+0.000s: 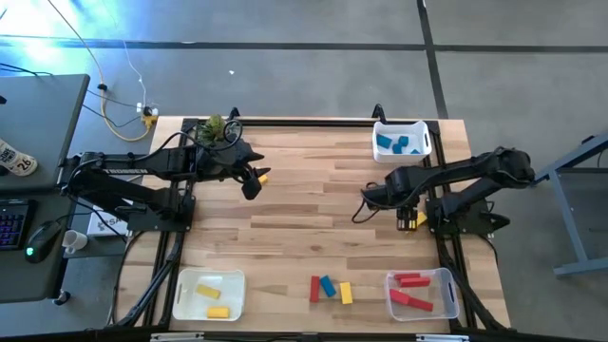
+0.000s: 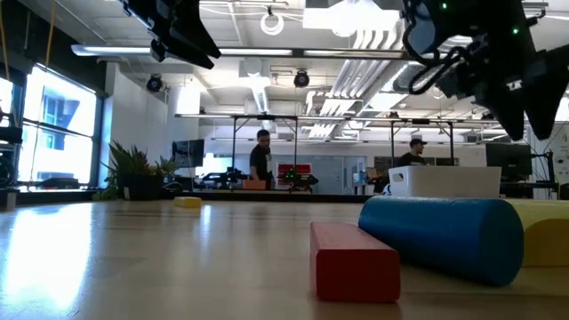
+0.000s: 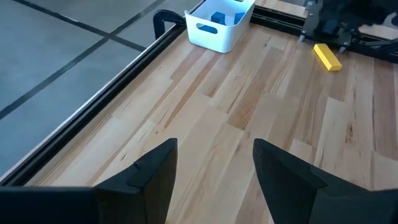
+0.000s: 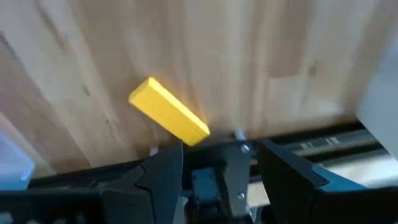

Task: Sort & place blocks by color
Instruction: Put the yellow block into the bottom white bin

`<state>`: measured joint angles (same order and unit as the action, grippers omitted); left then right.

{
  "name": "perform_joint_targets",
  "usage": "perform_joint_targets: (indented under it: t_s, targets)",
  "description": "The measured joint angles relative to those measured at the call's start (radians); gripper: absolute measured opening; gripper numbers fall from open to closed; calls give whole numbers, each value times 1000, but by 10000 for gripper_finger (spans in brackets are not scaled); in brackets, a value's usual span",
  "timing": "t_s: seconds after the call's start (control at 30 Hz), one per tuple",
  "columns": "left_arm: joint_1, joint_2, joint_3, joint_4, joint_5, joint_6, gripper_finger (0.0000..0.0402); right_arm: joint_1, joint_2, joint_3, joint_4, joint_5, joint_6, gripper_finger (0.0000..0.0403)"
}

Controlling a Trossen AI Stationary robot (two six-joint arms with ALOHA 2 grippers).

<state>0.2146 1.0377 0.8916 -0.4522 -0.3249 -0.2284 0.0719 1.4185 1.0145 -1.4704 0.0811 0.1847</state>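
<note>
- Nearest the low camera lay a red block with a blue block touching it behind and a yellow block past that; these were the three loose blocks at the table's near edge, well apart from both grippers.
- The right gripper hung with its fingers apart and nothing between them, well above a yellow bar that lay at an angle ahead of its fingertips, close to the table's dark edge rail.
- Judged risk: a descent from that pose could catch the angled bar on one finger only, push it against the rail or wedge it there; the fingers might also strike the rail itself.
- Farther out from the right gripper stood the bin of blue blocks beyond it and the bin of red blocks nearer the front edge; carrying the yellow bar to the yellow bin meant crossing the table, where a shallow grip could drop it.
- The left gripper also stood spread and empty, hovering over bare wood with another yellow piece just beside it.
- Judged risk there: both arms heading for the yellow bin could crowd each other, and the green leafy clump behind the left gripper could be snagged.
</note>
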Motion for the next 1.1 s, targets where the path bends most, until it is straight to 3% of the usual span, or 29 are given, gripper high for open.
perform_joint_targets:
  t_s: [0.27, 0.5, 0.87, 1.1]
  targets:
    - [0, 0, 0, 0, 0, -4, 197, 28, 1, -130, 102, -60, -72, 193]
    - [0, 0, 0, 0, 0, -4, 197, 87, 1, -148, 133, -129, -96, 193]
    - [0, 0, 0, 0, 0, -4, 197, 233, 10, -147, 204, -116, -99, 193]
    - [0, 0, 0, 0, 0, -4, 197, 284, 127, -147, 217, -113, -99, 193]
